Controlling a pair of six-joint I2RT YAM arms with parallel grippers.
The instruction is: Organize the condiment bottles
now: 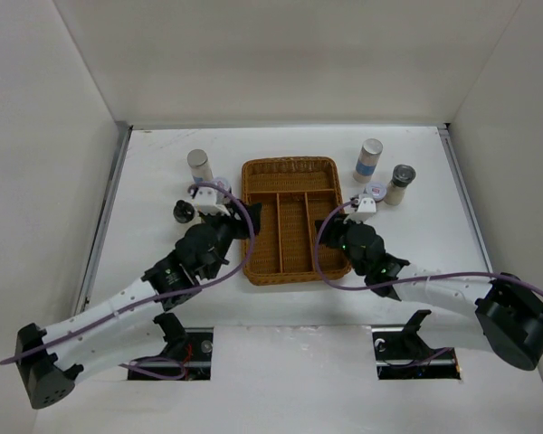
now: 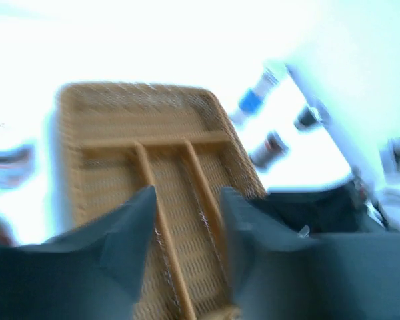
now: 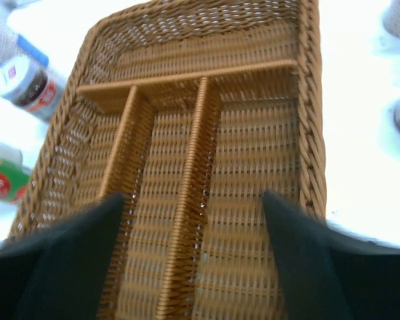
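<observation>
Wicker tray (image 1: pixel 290 164) is empty, so I have every visible condiment bottle (image 1: pixel 369 158) still to place; left gripper (image 2: pixel 187 197) slightly parted, right gripper (image 3: pixel 193 200) spread.

Top view: even, diffuse overhead light; table (image 1: pixel 281 307) bright, faint soft shadows beneath the arms. Left wrist: overexposed, motion-blurred throughout, wicker tray (image 2: pixel 107 180) smeared. Right wrist: tray weave sharp; condiment bottles (image 3: pixel 28 83) at left edge soft, table blown white.
</observation>
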